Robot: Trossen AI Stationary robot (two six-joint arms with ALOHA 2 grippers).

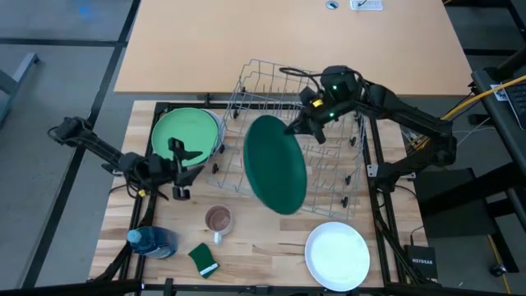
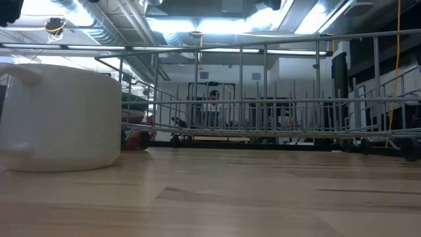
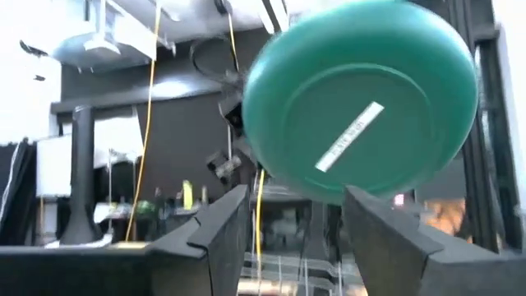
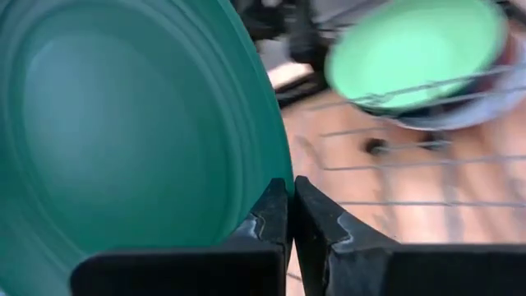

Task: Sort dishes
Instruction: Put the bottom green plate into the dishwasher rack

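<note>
Frame bottom, high view: white plate (image 1: 337,256) flat on desk (image 1: 271,247), sponge (image 1: 203,259), mug (image 1: 219,219), blue bottle (image 1: 153,241). Centre: dark green plate (image 1: 276,164) tilted, rim pinched by shut right pincer (image 1: 302,125) over wire rack (image 1: 329,168), hiding rack's left part. Left: light green plate (image 1: 186,133); left pincer (image 1: 180,168) partly open, empty.

A large plate (image 1: 277,167) hangs tilted over the wire rack's (image 1: 329,168) left side, a plate stack (image 1: 187,134) farther left.

The dark green plate (image 1: 276,166) carries a white label; the light green plate (image 1: 186,131), white plate (image 1: 337,256), pale wooden counter (image 1: 263,247).
</note>
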